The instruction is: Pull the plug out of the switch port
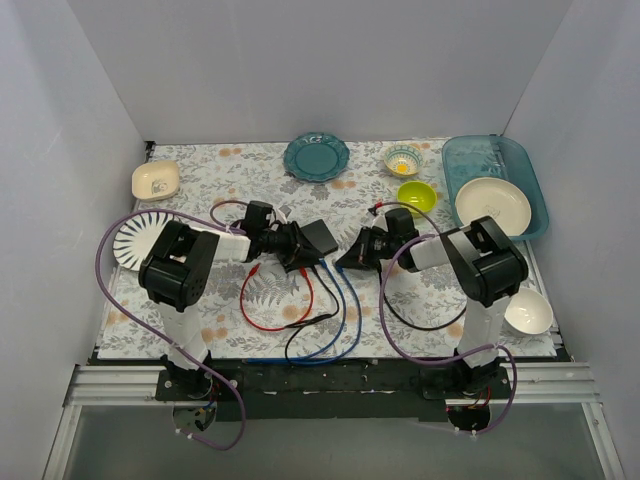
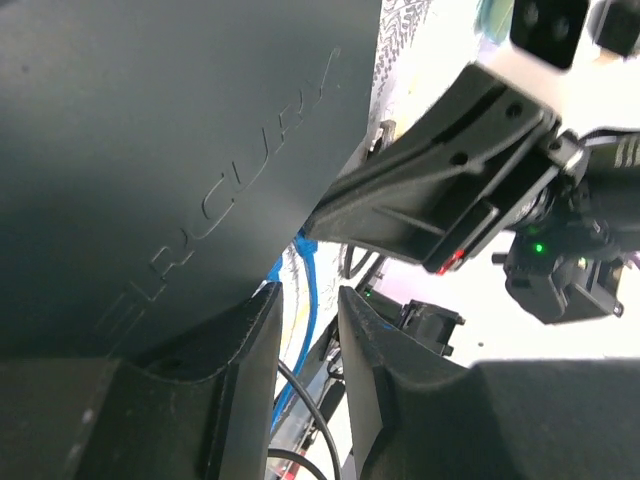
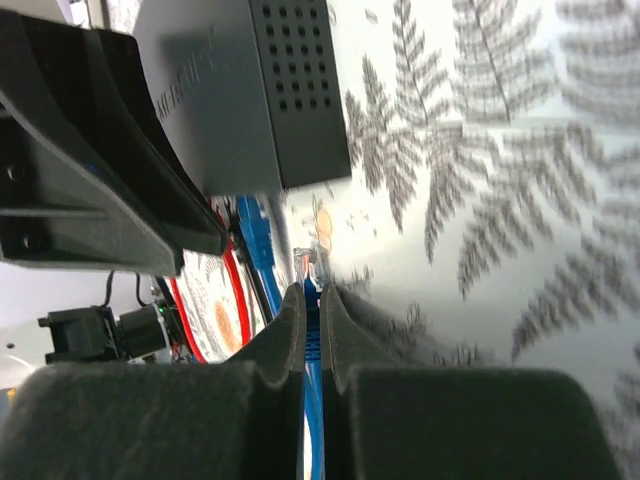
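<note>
now the switch (image 1: 322, 238) sits tilted mid-table, at the left gripper (image 2: 308, 295), whose grip i cannot tell. just right of the switch, the clear plug (image 3: 311, 266) is out of its port, the right gripper (image 3: 311, 298) clenched on its blue cable (image 3: 311, 345).

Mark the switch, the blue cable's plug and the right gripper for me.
switch (image 3: 235, 120), right wrist view, flat face.
plug (image 3: 311, 267), right wrist view, clear tip.
right gripper (image 3: 311, 293), right wrist view, between fingertips.
</note>
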`<state>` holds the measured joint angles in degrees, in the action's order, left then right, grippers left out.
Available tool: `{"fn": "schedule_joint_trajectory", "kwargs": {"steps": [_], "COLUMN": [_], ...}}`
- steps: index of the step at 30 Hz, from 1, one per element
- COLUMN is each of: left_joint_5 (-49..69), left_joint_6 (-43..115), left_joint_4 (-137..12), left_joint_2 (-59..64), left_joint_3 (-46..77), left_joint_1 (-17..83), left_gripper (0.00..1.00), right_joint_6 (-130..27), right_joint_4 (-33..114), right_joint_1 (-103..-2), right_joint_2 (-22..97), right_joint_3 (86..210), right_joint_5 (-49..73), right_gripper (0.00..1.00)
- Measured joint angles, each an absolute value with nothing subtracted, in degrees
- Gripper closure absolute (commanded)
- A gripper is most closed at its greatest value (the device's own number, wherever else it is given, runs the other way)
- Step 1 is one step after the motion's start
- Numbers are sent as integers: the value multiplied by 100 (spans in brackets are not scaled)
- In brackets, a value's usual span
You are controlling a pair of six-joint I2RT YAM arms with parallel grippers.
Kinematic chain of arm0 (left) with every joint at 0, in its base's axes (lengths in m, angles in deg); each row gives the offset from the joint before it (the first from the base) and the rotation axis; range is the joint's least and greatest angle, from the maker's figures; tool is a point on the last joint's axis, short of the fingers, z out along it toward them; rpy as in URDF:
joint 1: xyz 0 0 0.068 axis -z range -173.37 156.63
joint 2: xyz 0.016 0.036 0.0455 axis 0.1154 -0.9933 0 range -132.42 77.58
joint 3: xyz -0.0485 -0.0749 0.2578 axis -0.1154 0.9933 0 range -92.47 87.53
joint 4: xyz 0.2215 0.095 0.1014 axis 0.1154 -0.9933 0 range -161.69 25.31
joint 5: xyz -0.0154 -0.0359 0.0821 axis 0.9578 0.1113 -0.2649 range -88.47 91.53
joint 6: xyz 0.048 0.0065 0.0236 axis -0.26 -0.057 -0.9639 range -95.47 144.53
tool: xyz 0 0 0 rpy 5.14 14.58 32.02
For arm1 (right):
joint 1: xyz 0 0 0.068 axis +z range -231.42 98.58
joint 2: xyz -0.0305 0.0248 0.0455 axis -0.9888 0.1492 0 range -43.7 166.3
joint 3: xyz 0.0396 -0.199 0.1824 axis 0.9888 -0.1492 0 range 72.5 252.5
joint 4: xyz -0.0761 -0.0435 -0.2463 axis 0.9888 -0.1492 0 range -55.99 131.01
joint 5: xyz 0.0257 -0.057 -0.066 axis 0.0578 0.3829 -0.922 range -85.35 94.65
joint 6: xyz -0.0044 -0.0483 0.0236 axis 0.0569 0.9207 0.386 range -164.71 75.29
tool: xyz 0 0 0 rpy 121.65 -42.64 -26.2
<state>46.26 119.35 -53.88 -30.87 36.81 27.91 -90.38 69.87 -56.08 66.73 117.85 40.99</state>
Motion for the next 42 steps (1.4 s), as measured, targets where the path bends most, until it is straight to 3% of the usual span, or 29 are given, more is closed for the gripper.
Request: {"fn": "schedule_joint_trajectory", "kwargs": {"steps": [9, 11, 12, 15, 18, 28, 34, 42], "left_joint_5": [4418, 4298, 4258, 4112, 4018, 3635, 3325, 3305], "left_joint_6": [11997, 11924, 11883, 11774, 11699, 11597, 11457, 11341], "left_joint_4": [-5486, -5648, -5711, -5851, -5943, -6242, -6734, -6918], "left_joint_2": [-2940, -2868, -2846, -2746, -2586, -2499, -2545, -2577], "left_joint_3": [3661, 3561, 3508, 3362, 3346, 3346, 3287, 3226], "left_joint_1": [2657, 2576, 2557, 2480, 2474, 2471, 2408, 2323], "left_gripper": [70, 70, 70, 70, 70, 70, 70, 70], "right_joint_6": [-8633, -8485, -8434, -8264, -8146, -7923, -8139, -8266], "right_joint_4": [5895, 5492, 5344, 4942, 4699, 4793, 4931, 5044], "right_joint_1": [-5994, -6102, -6137, -6156, -6005, -5035, -4897, -4873], "right_joint_2": [5281, 5023, 4940, 4813, 4805, 5458, 6348, 6549], "right_joint_3": [10947, 10974, 10998, 11157, 11402, 12801, 12915, 13078], "right_joint_5": [3076, 2624, 2469, 2108, 1940, 2222, 2785, 2980], "right_gripper": [99, 88, 74, 54, 46, 50, 53, 53]}}
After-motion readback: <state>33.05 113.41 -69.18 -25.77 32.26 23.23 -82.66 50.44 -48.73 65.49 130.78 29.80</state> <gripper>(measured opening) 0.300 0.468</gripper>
